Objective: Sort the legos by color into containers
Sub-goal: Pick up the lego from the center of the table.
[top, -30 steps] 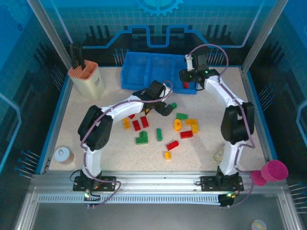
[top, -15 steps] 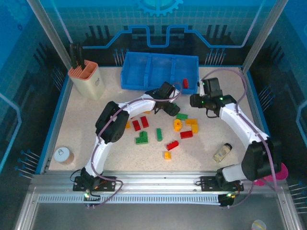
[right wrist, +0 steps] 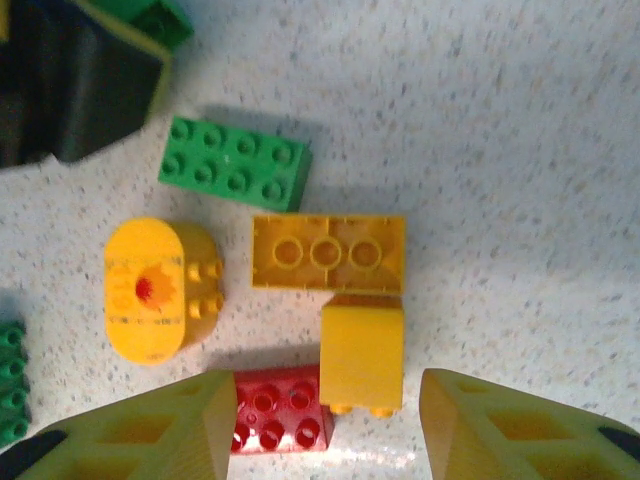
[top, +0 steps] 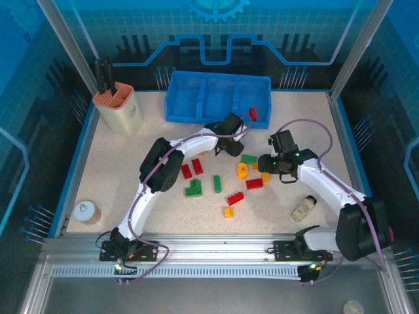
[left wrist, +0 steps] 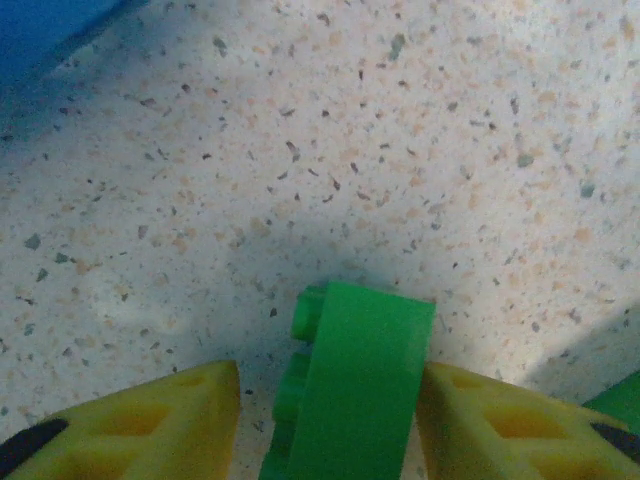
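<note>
Left fingers (left wrist: 150,425) are closing around a green brick (left wrist: 355,380) low over the bench (left wrist: 400,150), likely for the blue tray (top: 196,118), while right fingers (right wrist: 150,430) are hanging wide above a yellow brick (right wrist: 362,345).

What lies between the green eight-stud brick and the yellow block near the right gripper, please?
An orange brick, three sockets up, lies between the green brick and the yellow block, as the right wrist view shows.
</note>
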Robot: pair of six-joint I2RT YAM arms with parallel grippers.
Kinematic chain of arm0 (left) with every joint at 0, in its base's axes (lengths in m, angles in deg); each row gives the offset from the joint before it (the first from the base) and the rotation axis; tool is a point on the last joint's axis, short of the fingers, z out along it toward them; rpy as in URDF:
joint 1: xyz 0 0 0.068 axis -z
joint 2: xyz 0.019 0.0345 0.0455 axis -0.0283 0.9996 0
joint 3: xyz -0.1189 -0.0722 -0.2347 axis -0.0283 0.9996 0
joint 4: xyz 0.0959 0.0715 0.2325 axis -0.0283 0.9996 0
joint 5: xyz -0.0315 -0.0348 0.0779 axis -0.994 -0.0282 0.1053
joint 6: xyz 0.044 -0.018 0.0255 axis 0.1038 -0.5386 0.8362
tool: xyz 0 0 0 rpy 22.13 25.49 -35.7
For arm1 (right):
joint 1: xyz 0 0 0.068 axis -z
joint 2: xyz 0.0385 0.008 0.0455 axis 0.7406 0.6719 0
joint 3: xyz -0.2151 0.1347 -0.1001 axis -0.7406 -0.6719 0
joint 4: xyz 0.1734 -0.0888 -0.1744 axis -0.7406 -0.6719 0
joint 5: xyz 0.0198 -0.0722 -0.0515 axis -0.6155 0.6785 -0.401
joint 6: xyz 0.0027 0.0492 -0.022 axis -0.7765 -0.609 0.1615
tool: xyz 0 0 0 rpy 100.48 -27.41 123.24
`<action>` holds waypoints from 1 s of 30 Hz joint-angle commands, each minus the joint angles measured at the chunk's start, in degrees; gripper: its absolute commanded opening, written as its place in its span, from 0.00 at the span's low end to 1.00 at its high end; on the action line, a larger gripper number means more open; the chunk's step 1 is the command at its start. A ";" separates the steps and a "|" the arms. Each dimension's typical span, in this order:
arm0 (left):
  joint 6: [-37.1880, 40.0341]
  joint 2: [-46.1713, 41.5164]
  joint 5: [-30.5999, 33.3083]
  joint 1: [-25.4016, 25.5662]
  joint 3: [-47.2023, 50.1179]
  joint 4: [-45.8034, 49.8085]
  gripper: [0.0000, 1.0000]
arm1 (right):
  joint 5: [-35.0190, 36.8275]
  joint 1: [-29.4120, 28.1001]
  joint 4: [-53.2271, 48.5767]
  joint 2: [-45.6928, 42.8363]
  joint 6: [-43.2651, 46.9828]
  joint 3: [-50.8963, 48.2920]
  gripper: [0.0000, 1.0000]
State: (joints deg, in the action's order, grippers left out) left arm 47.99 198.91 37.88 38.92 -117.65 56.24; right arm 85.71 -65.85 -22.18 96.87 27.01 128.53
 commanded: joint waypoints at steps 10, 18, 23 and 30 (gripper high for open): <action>-1.13 -0.57 -1.91 -0.04 -0.33 3.07 0.19 | 0.37 -0.75 -1.38 4.73 -5.41 -2.43 0.58; -1.36 -5.30 -1.14 -0.98 -1.29 4.33 0.18 | 0.63 -0.79 1.03 7.99 -5.82 -2.54 0.59; -1.23 -9.44 0.73 -2.95 -4.17 5.16 0.18 | 0.46 -0.75 1.67 9.58 -5.39 -2.43 0.58; 0.80 -10.03 5.41 -5.70 -9.68 4.42 0.19 | 0.56 -0.83 2.70 10.71 -5.82 -3.56 0.57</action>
State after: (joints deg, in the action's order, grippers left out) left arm 47.20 190.80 39.97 34.42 -124.63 60.66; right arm 85.65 -65.89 -19.81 106.69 22.15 126.28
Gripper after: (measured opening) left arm 0.254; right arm 0.575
